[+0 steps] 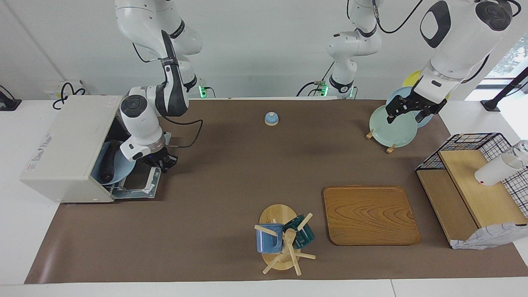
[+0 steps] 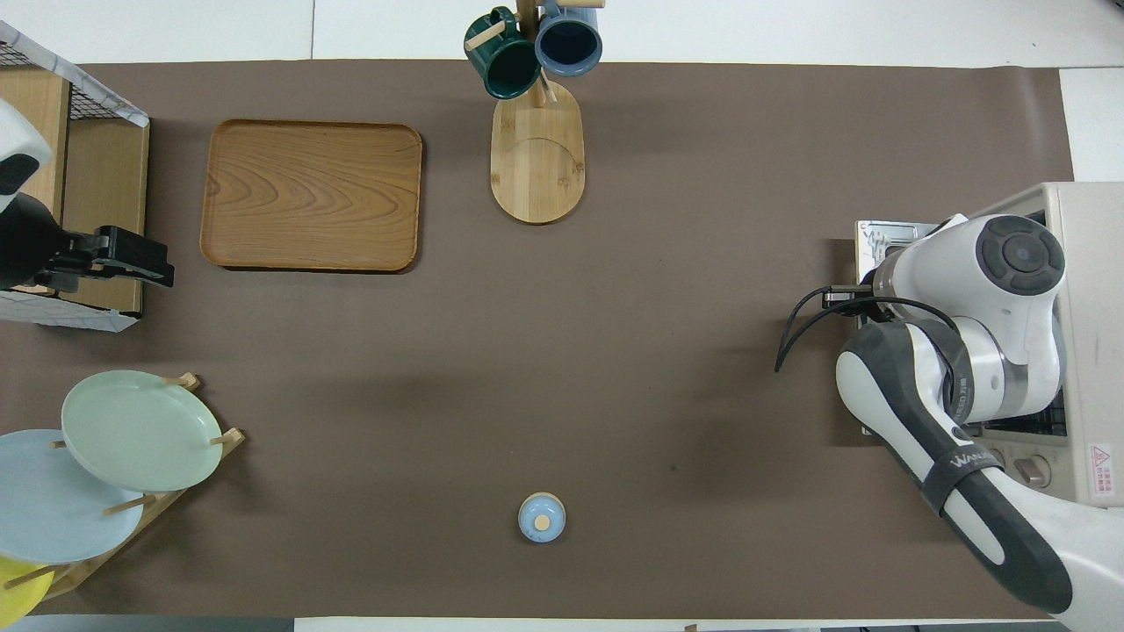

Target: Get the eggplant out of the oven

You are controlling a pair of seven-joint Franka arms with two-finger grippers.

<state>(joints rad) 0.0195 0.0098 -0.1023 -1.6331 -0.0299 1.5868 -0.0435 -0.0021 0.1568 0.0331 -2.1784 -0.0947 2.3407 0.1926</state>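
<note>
The cream-white oven (image 1: 70,140) stands at the right arm's end of the table, its door (image 1: 138,183) dropped down flat. Inside it, the dark eggplant (image 1: 108,164) lies on a light blue plate (image 1: 125,167). My right gripper (image 1: 160,161) sits at the door's outer edge, shut and pressing on it. My left gripper (image 1: 405,114) hangs open and holds nothing near the plate rack at the left arm's end, waiting. In the overhead view the right arm covers the oven (image 2: 1089,263) mouth and hides the eggplant.
A wooden tray (image 1: 370,214) and a mug tree (image 1: 282,239) with two mugs lie farther from the robots. A small blue bell (image 1: 271,119) sits near the robots. A plate rack (image 1: 394,123) and a wire shelf (image 1: 474,181) are at the left arm's end.
</note>
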